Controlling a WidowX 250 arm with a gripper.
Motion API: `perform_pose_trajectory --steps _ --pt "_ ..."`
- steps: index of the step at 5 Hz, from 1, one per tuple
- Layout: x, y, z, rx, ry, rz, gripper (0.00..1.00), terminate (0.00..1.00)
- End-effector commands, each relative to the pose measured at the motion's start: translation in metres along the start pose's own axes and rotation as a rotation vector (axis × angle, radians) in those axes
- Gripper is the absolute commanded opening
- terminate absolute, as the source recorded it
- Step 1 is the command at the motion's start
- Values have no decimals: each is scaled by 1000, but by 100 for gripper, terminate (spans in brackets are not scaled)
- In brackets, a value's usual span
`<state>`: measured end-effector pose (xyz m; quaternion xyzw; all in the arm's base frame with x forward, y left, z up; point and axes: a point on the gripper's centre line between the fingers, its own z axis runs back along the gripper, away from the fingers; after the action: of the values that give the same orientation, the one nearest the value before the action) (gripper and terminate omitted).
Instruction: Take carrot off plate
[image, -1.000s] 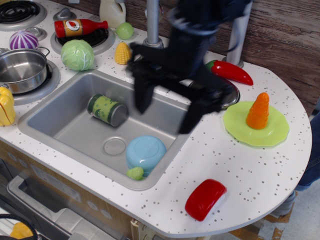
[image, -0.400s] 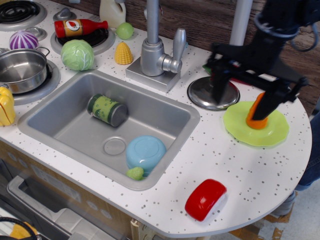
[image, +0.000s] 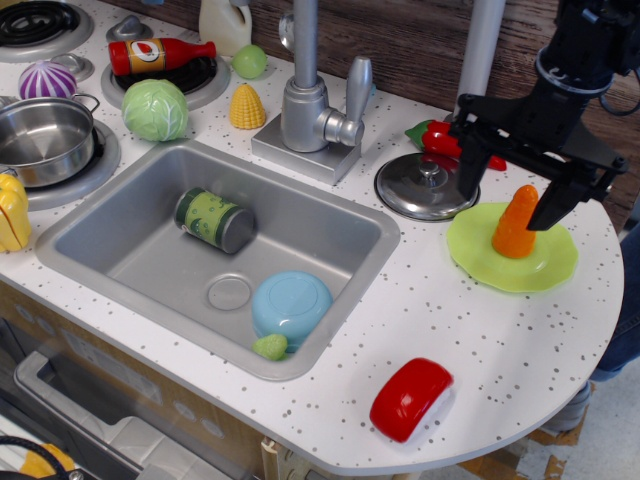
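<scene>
observation.image view, carrot stood upright on plate, tool held wide open around it, perhaps not touching

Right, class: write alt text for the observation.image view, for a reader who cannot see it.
A black end effector, open, hangs over an orange carrot standing upright on a green plate at the right of a toy kitchen counter. A steel lid lies left of the plate, and a sink holds a can and a blue bowl.

carrot upright on plate | claw open, straddling carrot top | lid just left
</scene>
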<state>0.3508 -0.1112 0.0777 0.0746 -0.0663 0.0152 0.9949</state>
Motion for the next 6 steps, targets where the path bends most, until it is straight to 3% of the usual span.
perform_pose_trajectory --steps 1,5,6 --pt "26 -9 6 -49 -103 -2 100 0" --pt "50 -7 -16 -101 -165 -36 100 0" --pt "52 -8 -17 -116 -162 -26 0 0"
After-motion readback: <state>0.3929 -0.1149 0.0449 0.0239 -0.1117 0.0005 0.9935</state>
